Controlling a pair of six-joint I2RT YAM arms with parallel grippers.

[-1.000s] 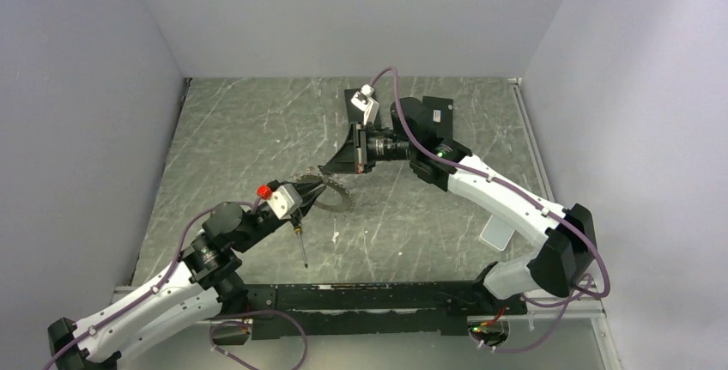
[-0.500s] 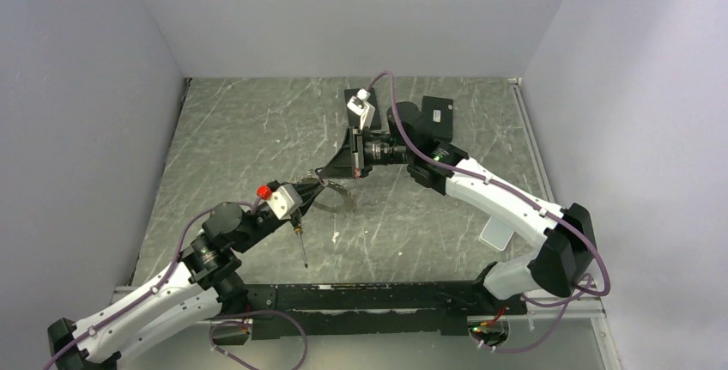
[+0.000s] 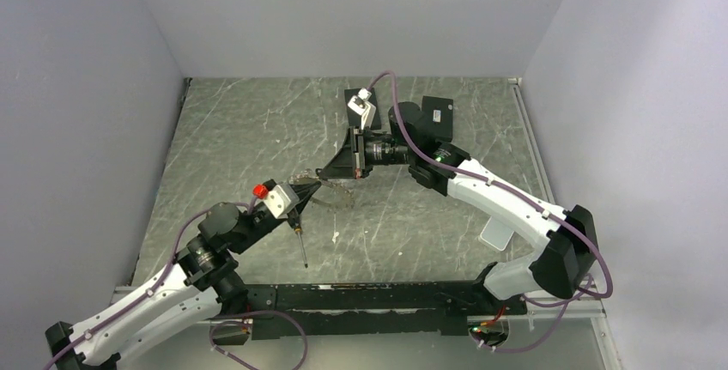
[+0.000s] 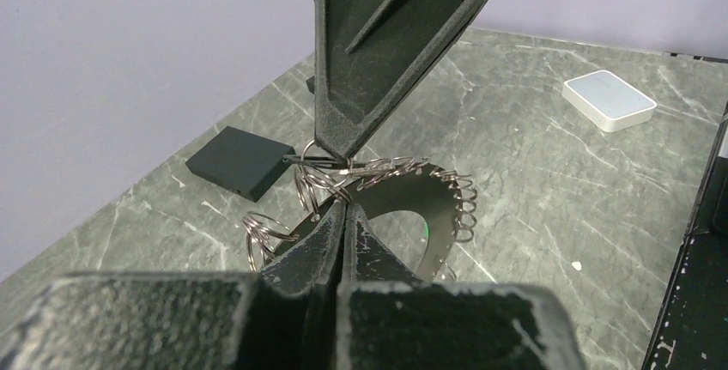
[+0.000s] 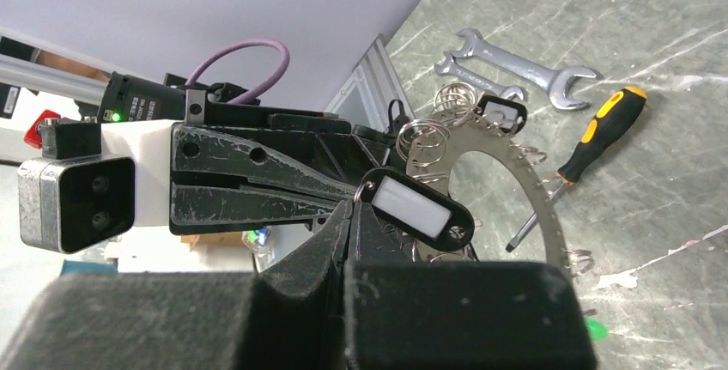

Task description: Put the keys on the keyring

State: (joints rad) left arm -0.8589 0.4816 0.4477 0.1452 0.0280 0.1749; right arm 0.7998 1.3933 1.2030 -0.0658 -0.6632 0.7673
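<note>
The keyring (image 4: 446, 207) (image 3: 333, 193) is a flat dark grey ring plate rimmed with small wire loops like a sprocket. It hangs tilted between both grippers. I cannot make out separate keys. My left gripper (image 4: 345, 205) is shut at the keyring's near rim among the wire loops (image 3: 307, 188). My right gripper (image 5: 350, 207) is shut on the small ring of a black key tag (image 5: 416, 207) with a white label, tip to tip with the left fingers (image 5: 257, 190). Its fingers (image 4: 343, 130) reach down just above the left tips (image 3: 326, 172). A second black tag (image 5: 500, 112) hangs on the keyring (image 5: 543, 198).
Two silver wrenches (image 5: 515, 65) and a yellow-and-black screwdriver (image 5: 601, 134) lie on the marbled table beyond the ring (image 3: 300, 245). A black box (image 4: 236, 162) sits at the back and a white box (image 4: 609, 100) lies to the right (image 3: 496, 234). Grey walls close three sides.
My left jaws have closed at the keyring's rim. The keyring, already tilted before, now hangs more edge-on. The right gripper shifted slightly left with the tag.
</note>
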